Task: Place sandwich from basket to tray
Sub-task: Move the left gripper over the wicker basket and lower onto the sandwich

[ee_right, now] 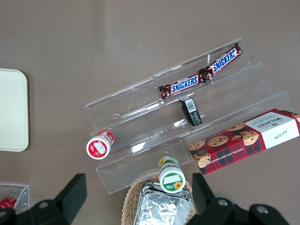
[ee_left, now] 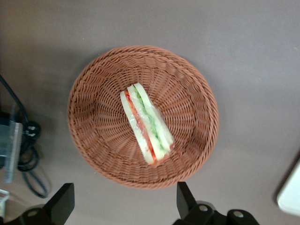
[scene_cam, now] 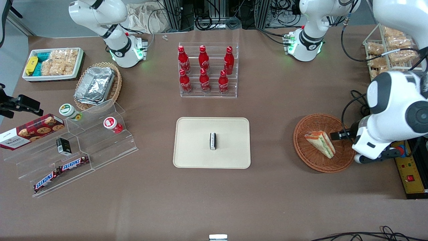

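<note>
The sandwich (scene_cam: 321,143) (ee_left: 146,124), a wrapped wedge of pale bread with orange and green layers, lies in the middle of the reddish-brown wicker basket (scene_cam: 302,147) (ee_left: 93,122). My left gripper (scene_cam: 335,135) (ee_left: 124,204) hovers above the basket's rim on the side toward the working arm's end. It is open, its fingers spread wide with nothing between them. The cream tray (scene_cam: 197,140) (ee_left: 290,197) lies flat at the table's middle, beside the basket toward the parked arm. A small black-and-white block (scene_cam: 212,141) sits at the tray's centre.
A clear rack of red cola bottles (scene_cam: 208,70) stands farther from the front camera than the tray. A stepped acrylic shelf (scene_cam: 100,147) with Snickers bars, a cookie box (scene_cam: 30,131), a tan basket of foil containers (scene_cam: 97,85) and a white bin (scene_cam: 53,63) fill the parked arm's end. A yellow power box (scene_cam: 413,174) lies beside the basket.
</note>
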### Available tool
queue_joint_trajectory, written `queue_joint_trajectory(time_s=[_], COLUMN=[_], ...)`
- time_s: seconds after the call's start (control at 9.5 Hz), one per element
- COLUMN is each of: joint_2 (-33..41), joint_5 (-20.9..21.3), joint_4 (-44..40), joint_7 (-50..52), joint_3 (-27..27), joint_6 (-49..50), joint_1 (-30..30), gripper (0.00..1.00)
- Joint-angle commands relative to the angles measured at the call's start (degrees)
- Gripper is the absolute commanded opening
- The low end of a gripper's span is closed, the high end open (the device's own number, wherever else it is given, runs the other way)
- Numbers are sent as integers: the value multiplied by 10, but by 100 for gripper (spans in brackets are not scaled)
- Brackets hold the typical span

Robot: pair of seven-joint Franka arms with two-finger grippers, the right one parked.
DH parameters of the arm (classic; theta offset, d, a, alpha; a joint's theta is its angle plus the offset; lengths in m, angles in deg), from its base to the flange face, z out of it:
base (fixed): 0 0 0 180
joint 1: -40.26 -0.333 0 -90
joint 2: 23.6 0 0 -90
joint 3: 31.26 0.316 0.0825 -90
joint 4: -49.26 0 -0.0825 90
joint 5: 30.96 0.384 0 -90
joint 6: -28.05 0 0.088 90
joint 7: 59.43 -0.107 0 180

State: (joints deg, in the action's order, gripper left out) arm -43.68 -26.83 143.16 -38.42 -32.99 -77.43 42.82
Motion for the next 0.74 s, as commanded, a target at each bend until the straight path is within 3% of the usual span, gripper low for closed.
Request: queue_joint_trajectory(time_s=[0.0,0.42,0.63], joint_2=[3,-14,-49], joint_5=[4,6,14], joint_4=[65,176,182], joint_7=[95,194,238], joint_3=[1,4,6], joint_6=[-95,-247,-299], joint_1=[-3,-4,-19], gripper=[98,98,98])
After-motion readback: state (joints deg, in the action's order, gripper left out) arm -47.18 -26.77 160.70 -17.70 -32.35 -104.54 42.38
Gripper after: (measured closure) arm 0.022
